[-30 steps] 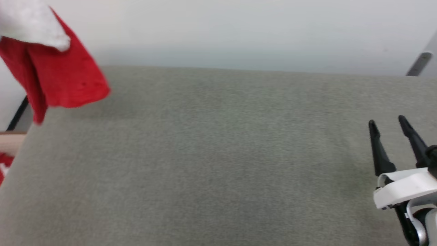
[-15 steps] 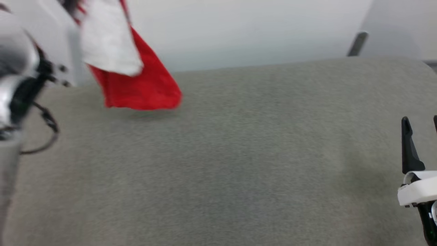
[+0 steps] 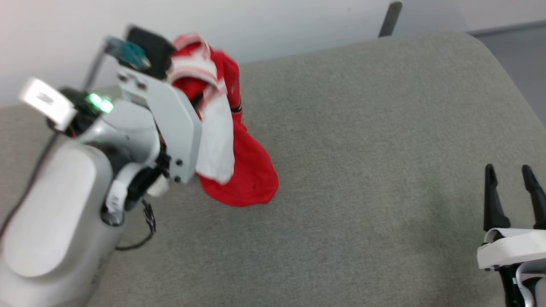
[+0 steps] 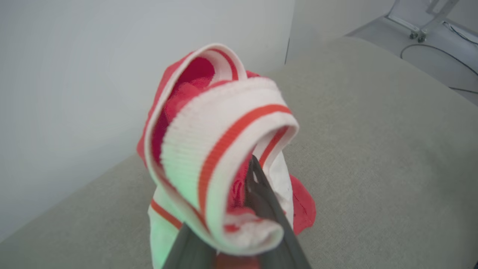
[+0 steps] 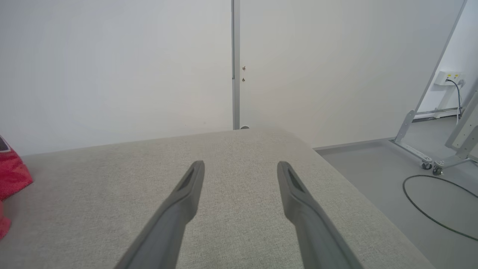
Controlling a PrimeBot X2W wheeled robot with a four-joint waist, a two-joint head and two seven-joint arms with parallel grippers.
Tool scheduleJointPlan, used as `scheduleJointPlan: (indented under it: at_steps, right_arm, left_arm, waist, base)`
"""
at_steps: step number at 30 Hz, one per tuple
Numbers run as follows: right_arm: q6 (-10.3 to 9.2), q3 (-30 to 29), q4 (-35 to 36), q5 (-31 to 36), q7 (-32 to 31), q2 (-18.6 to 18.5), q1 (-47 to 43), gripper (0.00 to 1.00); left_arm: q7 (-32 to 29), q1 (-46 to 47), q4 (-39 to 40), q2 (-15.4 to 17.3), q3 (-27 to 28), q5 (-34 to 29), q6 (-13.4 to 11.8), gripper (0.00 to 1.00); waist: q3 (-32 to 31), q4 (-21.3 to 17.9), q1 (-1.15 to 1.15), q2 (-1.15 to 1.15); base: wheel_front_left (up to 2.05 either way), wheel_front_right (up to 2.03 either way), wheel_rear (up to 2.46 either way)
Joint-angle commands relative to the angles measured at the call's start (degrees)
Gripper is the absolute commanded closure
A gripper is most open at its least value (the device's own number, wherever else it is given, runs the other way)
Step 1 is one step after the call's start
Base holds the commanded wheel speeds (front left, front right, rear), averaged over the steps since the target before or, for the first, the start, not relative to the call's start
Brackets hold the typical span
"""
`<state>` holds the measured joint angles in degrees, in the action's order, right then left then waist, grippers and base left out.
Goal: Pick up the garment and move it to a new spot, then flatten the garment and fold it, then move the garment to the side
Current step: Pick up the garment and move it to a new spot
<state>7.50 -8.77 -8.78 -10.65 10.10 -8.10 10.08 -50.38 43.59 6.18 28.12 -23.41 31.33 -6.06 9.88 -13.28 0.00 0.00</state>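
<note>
The garment (image 3: 239,170), red with white sleeves and red-and-white striped trim, hangs bunched from my left gripper (image 4: 239,209), which is shut on it. Its striped collar (image 4: 224,149) loops over the dark fingers (image 4: 263,201) and hides most of them. In the head view the pale left arm (image 3: 140,128) stands at the left over the grey padded surface (image 3: 362,149), and the garment's red lower end reaches down to about that surface. A red edge of the garment (image 5: 11,175) shows at the left of the right wrist view. My right gripper (image 3: 509,172) sits at the lower right, open and holding nothing (image 5: 241,166).
The padded surface ends at a white wall (image 3: 277,25) behind and rounds off at its far right corner (image 3: 482,47). Beyond that is grey floor with a black cable (image 5: 437,205) and a metal frame on casters (image 5: 429,164). A dark post (image 3: 390,17) stands behind the surface.
The head camera has turned. My left arm has come into view, carrying the garment from the far left in over the padded surface. The right gripper has stayed open.
</note>
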Motion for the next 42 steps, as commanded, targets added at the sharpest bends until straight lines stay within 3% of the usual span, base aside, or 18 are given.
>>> scheduleJointPlan:
  at_steps: [1,23,24,25,26,27,28,33,42]
  right_arm:
    - [-0.02,0.5,-0.8,-0.5,0.7,0.4,0.6,0.00]
    - [-0.02,4.6,-7.1,-1.4,4.1,-0.2,4.5,0.00]
    - [-0.02,4.7,-7.1,-1.3,4.1,-0.3,4.5,0.00]
    - [-0.02,4.8,-7.0,-1.1,4.0,-0.4,4.4,0.00]
    - [-0.02,5.0,-7.0,-1.0,3.9,-0.6,4.4,0.00]
    - [-0.02,5.1,-6.9,-0.8,3.8,-0.9,4.3,0.00]
    - [-0.02,5.1,-6.8,-0.7,3.7,-1.0,4.2,0.00]
    - [-0.02,5.5,-6.0,-0.3,2.8,-2.2,3.2,0.00]
    - [-0.02,5.8,-3.7,0.0,0.5,-4.3,1.0,0.00]
  left_arm:
    - [0.2,-1.3,-1.5,-0.2,-0.5,0.3,0.2,1.00]
    - [1.4,-5.5,-26.5,-4.9,-6.5,2.6,4.0,1.00]
    - [1.7,-5.5,-27.4,-5.3,-6.8,2.9,4.4,0.95]
    - [1.8,-5.3,-28.3,-5.7,-7.1,3.0,4.9,0.66]
    - [2.1,-5.2,-29.0,-5.9,-7.3,3.1,5.4,0.52]
    - [2.4,-4.9,-29.5,-6.1,-7.3,3.4,5.8,0.29]
    - [2.7,-4.6,-29.9,-6.3,-7.3,3.5,6.2,0.00]
    - [3.8,-4.3,-30.1,-6.8,-7.5,4.5,8.1,0.00]
    - [5.6,-6.4,-23.0,-6.0,-6.1,6.6,8.8,0.00]
  waist:
    - [2.0,-1.8,0.00,0.00]
    - [2.6,-1.7,0.00,0.00]
    - [2.3,-1.4,0.00,0.00]
    - [2.0,-1.2,0.00,0.00]
    - [1.6,-0.9,0.00,0.00]
    - [1.2,-0.7,0.00,0.00]
    - [0.8,-0.4,0.00,0.00]
    - [-1.7,1.6,0.00,0.00]
    - [-6.6,6.9,0.00,0.00]
  base:
    - [0.00,0.00,0.00]
    - [0.00,0.00,0.00]
    - [0.00,0.00,0.00]
    - [0.00,0.00,0.00]
    - [0.00,0.00,0.00]
    - [0.00,0.00,0.00]
    - [0.00,0.00,0.00]
    - [0.00,0.00,0.00]
    - [0.00,0.00,0.00]
